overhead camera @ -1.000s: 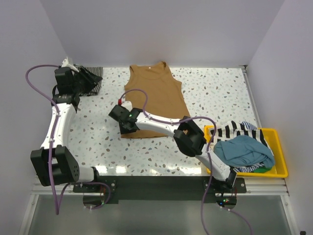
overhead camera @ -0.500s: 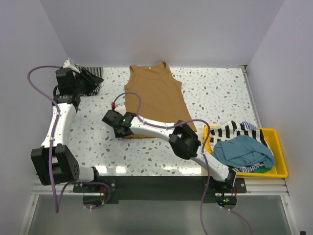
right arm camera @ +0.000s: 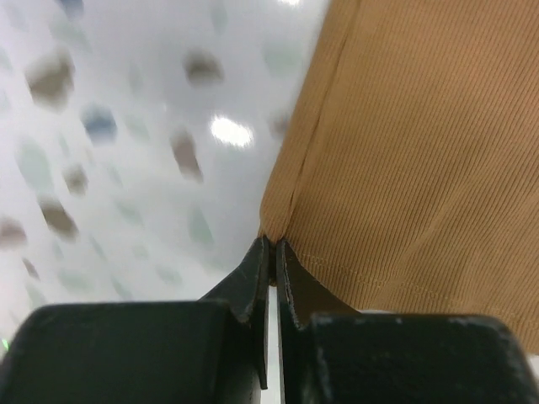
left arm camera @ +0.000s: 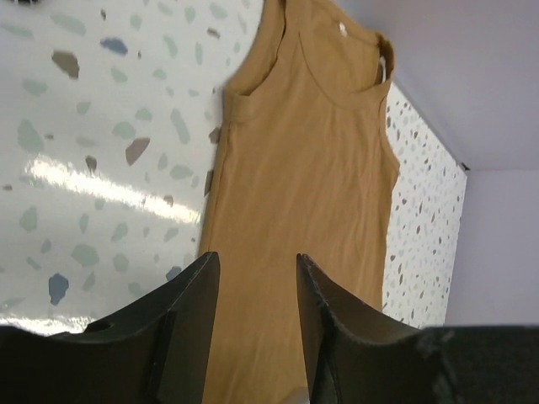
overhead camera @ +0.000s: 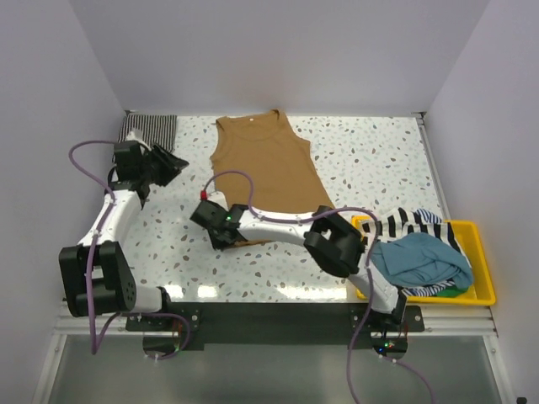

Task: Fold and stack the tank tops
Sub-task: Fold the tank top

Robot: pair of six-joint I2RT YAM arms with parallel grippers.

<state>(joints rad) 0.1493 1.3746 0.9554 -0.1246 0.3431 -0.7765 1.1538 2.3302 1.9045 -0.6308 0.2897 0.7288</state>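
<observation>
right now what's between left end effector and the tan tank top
Bare white speckled tabletop between the left end effector and the tan-brown cloth tank top, per the top external view.

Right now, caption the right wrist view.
Right claw shut on a hem corner of the tan top, on speckled table.

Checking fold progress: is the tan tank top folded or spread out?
Spread out: the tan tank top lies flat, straps and whole body showing; the right gripper is shut on one hem corner.
</observation>
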